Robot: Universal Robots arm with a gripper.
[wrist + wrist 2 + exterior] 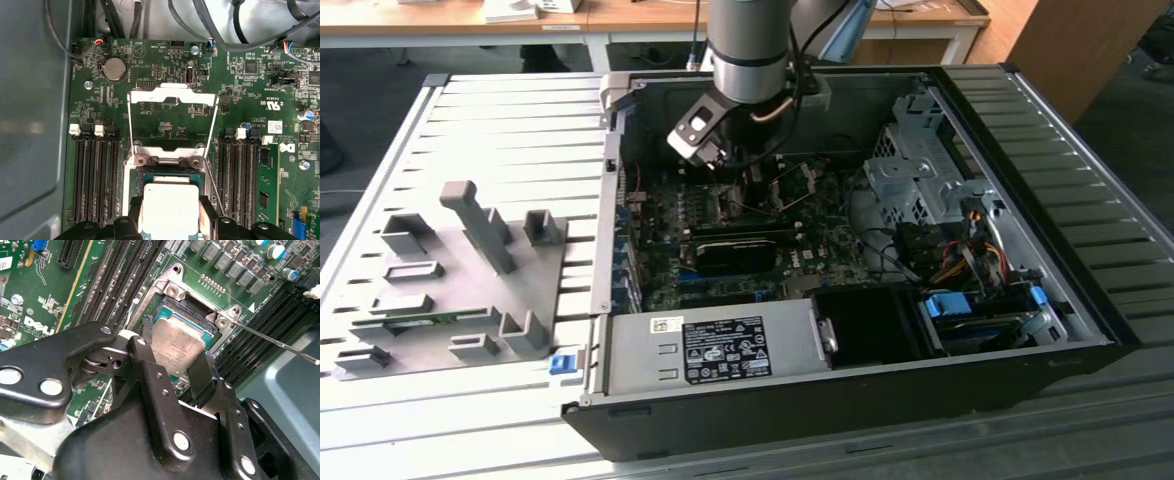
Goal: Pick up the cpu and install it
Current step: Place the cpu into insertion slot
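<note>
Arm is down inside the open case [854,420]. The gripper [172,360] has its jaws clenched on the cpu [177,345], one finger on each of two opposite edges, as both wrist views show. The cpu is right over the socket [192,307] on the motherboard [165,60] and looks slightly tilted. Can't tell if it is touching the socket or just above it. The load frame [145,96] is flipped open and stands raised above the board beyond the socket. The thin lever [270,342] is swung out to the side. Memory slots run on both sides of the socket. The grey tray [454,300] sits on the counter right beside the case, at the exterior view's left.

Handling, as I judge it: the cpu is light, stiff and flat, with a smooth metal lid that is likely slippery. The underside contacts and the socket pins are fragile. Best held by the side edges as here, kept level, with no pressing down.
</note>
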